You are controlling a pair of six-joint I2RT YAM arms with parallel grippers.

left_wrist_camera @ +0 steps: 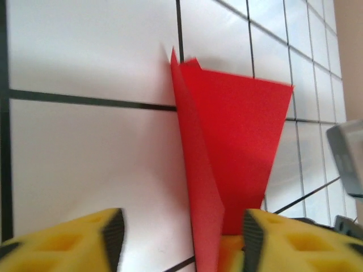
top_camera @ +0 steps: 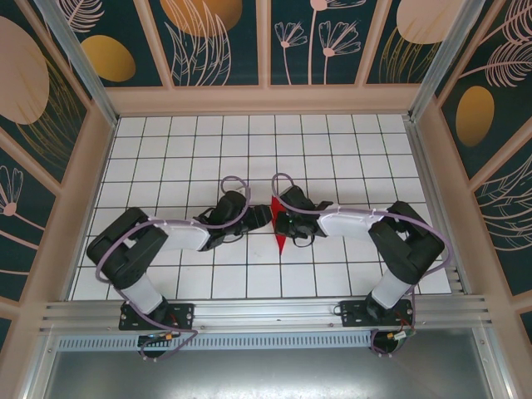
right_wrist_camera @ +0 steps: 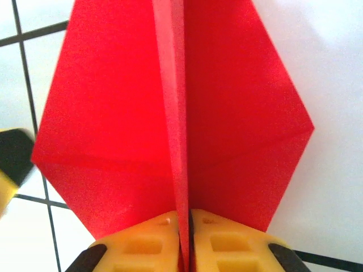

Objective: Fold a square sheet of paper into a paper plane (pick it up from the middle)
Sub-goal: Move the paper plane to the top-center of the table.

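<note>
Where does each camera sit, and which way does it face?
Top external: above and behind, facing down on the table; left arm and right arm show.
Left wrist: on the left arm, facing the paper at its open left pincer.
Right wrist: on the right arm, facing the paper's ridge in the shut right pincer.
All share the paper.

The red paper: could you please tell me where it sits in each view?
Top external: paper at centre, over the table.
Left wrist: paper right of centre, upright between the left gripper's open jaws.
Right wrist: paper at centre, its ridge pinched by the right gripper.
Shared landmark: the table's black grid lines.
</note>
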